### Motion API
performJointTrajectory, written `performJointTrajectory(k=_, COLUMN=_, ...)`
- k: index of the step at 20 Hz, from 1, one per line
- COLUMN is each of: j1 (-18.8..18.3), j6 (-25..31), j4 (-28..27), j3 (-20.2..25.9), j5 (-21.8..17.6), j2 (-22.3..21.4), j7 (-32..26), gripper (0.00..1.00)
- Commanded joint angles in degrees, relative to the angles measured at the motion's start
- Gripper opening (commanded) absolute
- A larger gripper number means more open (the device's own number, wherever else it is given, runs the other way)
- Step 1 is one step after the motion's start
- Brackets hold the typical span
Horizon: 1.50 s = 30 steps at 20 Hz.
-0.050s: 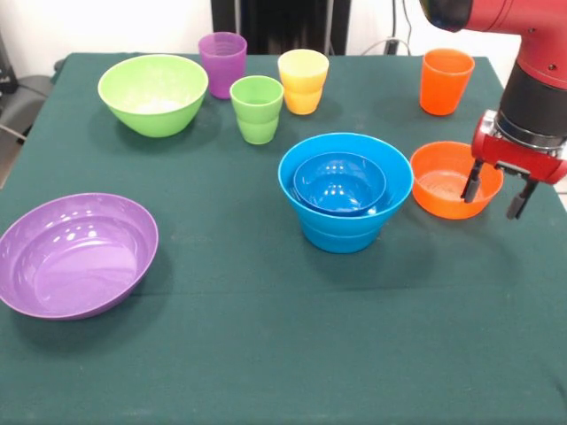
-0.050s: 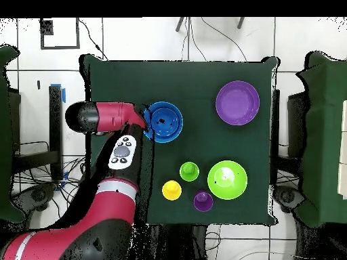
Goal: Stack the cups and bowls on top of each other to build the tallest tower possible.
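A small dark blue bowl [image 1: 340, 181] sits nested inside the large light blue bowl [image 1: 306, 190] at mid-table; in the overhead view this blue pile [image 2: 165, 122] lies beside the arm. The small orange bowl [image 1: 443, 181] stands just right of it. My gripper [image 1: 497, 191] is open and straddles the orange bowl's right rim, one finger [image 1: 472, 181] over the bowl and the other outside it. The purple cup [image 1: 222, 64], green cup [image 1: 257, 109], yellow cup [image 1: 303, 81] and orange cup [image 1: 446, 81] stand upright and apart along the back.
A large lime green bowl [image 1: 152, 93] rests at the back left and a large purple bowl [image 1: 78, 254] at the front left. The dark green tablecloth [image 1: 266, 354] covers the table. In the overhead view the red arm [image 2: 112, 116] hides the orange bowl and the orange cup.
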Motion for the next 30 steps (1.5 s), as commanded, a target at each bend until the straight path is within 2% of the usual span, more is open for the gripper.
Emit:
performJointTrajectory(k=1, j1=1.1, j6=-0.3, j4=-1.0, j3=3.0, j5=3.1, j2=2.2, j7=13.4, gripper=1.0)
performJointTrajectory(k=8, j1=1.1, j6=-0.5, j4=-0.4, j3=2.8, j5=4.7, j2=2.9, j7=12.3, gripper=1.0)
performJointTrajectory(k=30, j1=3.0, j6=1.1, j4=6.0, j3=1.3, j5=8.0, j2=0.8, j7=12.8, gripper=1.0)
